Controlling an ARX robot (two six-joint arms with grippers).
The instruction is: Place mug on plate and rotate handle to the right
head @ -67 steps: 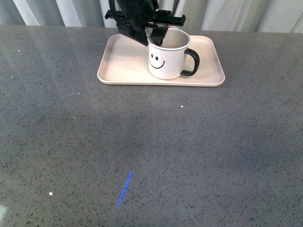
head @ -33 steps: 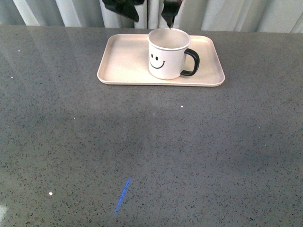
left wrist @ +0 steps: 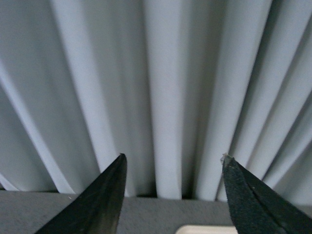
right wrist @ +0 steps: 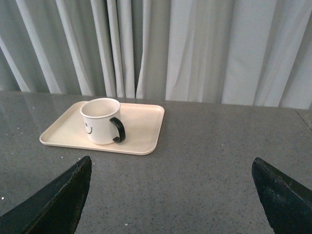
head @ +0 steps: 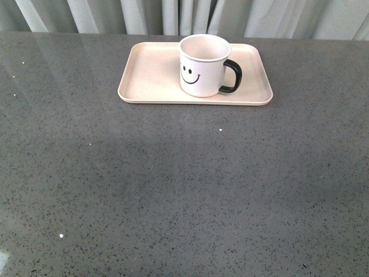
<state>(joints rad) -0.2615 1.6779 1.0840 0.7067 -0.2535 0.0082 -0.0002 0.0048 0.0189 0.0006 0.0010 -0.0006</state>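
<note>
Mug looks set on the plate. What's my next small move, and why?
Likely just park both hands: the mug stands upright on the plate, handle pointing right, and the left hand and right hand are open, clear of it.

The left gripper [left wrist: 173,156] shows two matte black fingers [left wrist: 105,200], each a flat blade tapering to a sharp point, with a fine grainy surface; one tip carries a small pale fleck. The right gripper [right wrist: 170,160] has similar black wedge-shaped fingertips [right wrist: 61,202], dull and faintly pebbled
</note>
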